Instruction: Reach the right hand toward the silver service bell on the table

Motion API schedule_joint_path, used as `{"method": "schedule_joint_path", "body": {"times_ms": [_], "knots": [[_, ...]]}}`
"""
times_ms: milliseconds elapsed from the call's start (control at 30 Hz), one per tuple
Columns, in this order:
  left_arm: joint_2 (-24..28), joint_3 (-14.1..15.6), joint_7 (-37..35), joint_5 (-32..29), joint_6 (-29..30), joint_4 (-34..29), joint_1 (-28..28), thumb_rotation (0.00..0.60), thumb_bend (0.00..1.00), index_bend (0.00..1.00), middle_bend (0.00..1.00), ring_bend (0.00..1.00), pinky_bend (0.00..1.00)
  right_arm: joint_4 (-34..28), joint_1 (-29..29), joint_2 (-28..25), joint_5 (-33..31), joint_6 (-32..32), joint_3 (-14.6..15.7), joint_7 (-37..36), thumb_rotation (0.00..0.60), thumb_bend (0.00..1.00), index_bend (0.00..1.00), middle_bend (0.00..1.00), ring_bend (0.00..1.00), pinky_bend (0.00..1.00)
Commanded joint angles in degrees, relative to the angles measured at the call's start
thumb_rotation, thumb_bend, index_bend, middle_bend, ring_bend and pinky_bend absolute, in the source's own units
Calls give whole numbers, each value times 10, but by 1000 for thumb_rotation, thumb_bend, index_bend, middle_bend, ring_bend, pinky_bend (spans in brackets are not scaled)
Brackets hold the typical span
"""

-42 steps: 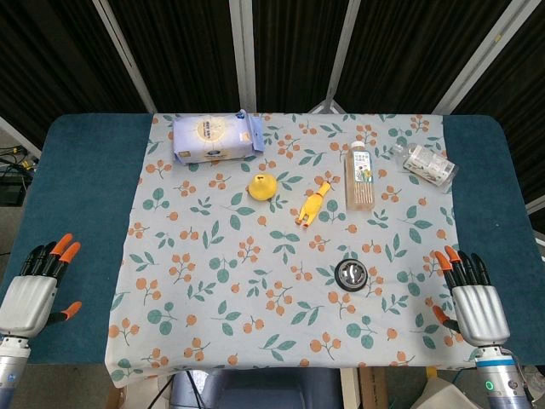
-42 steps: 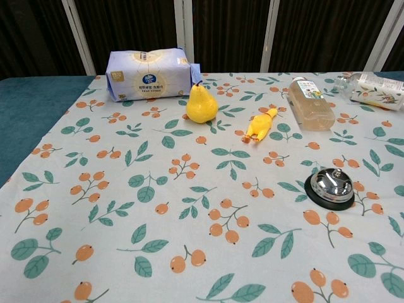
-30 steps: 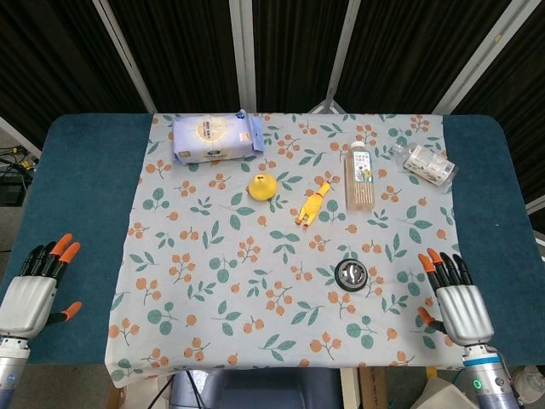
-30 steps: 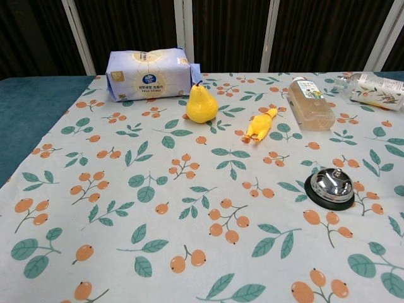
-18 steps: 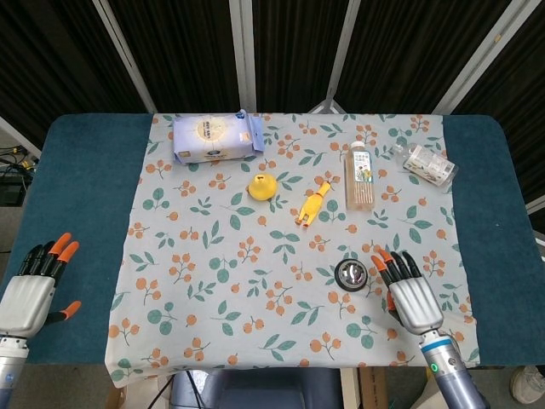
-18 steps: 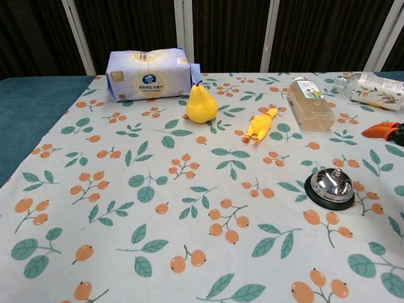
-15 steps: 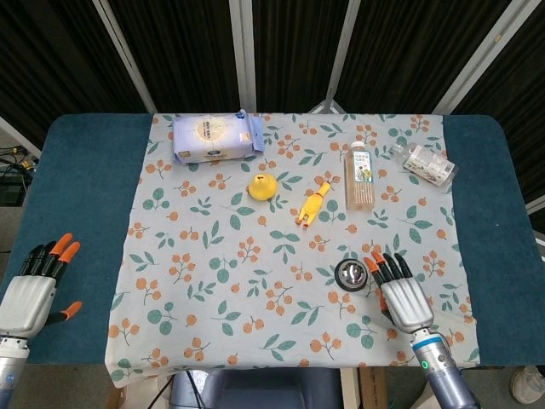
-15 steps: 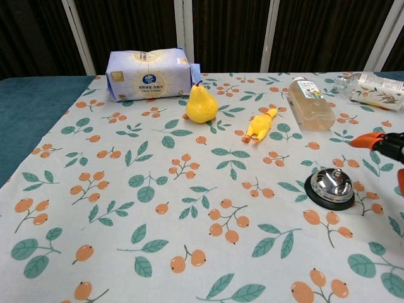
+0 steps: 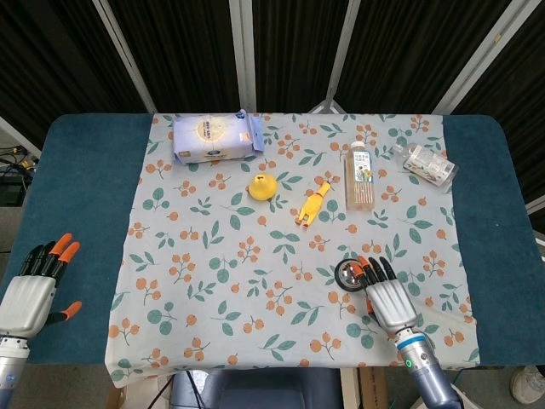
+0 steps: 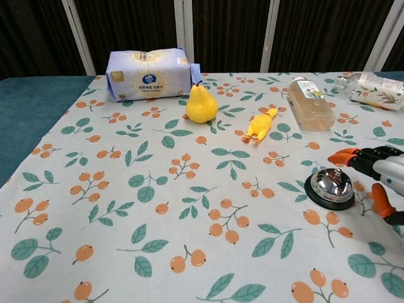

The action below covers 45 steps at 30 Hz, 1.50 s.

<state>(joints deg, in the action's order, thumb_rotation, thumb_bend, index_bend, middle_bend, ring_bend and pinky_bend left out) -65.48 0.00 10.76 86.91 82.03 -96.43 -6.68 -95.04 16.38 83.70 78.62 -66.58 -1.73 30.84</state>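
The silver service bell (image 9: 348,273) (image 10: 331,184) sits on its black base on the flowered cloth, right of centre near the front. My right hand (image 9: 385,294) (image 10: 380,173) is open, its orange-tipped fingers stretched out flat, reaching over the bell's right side; in the chest view the fingertips (image 10: 341,156) hover just above and behind the bell, not gripping it. My left hand (image 9: 32,290) lies open on the blue table at the far left front, holding nothing; the chest view does not show it.
Further back on the cloth stand a tissue pack (image 9: 215,137), a yellow pear (image 9: 261,186), a rubber chicken (image 9: 313,203), a drink bottle (image 9: 360,175) lying flat and a clear bottle (image 9: 428,164) at the back right. Blue table (image 9: 77,187) borders the cloth.
My right hand has travelled left from the cloth's right edge to the bell, its fingertips now over the bell's right side. The left hand and the objects have stayed put.
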Motion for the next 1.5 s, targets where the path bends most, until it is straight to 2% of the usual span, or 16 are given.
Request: {"method": "schedule_joint_path", "body": {"times_ms": [33,600,767,933,1033,1100,1200,1333,1500], "knots": [[0,0,1,-1,-1,0,0,600,53,0,0,0,0,2,1,0,-4,1,-1,1,600,968,0,0,0,0],[2,1,-1,-2,-3,-2,0,600,53,0,0,0,0,31,2,18,-25,19,33,51,600,969,0,0,0,0],[1,1,-1,-2,-3,-1,0,600,53,0,0,0,0,25,0,21,-18,5,28,41,600,968,0,0,0,0],[1,1,0,-2,-2,-1,0,600,53,0,0,0,0,3,6,7,0,-23,1,14,600,954,0,0,0,0],[1,1,0,-2,-2,-1,0,600,53,0,0,0,0,-21,7,-14,18,-50,-17,-7,600,783,0,0,0,0],[1,1,1,-2,-2,-1,0,600,53,0,0,0,0,-42,2,-39,30,-71,-26,-22,600,620,0,0,0,0],[2,1,2,-2,-2,-1,0,600,41,0,0,0,0,-65,-13,-75,38,-101,-28,-36,600,454,0,0,0,0],[2,1,11,-4,-2,-1,1,600,35,0,0,0,0,-74,-51,-131,52,-144,-10,-75,600,385,0,0,0,0],[0,2,16,0,-1,3,1,600,35,0,0,0,0,-39,-94,-178,68,-186,17,-132,600,367,0,0,0,0]]}}
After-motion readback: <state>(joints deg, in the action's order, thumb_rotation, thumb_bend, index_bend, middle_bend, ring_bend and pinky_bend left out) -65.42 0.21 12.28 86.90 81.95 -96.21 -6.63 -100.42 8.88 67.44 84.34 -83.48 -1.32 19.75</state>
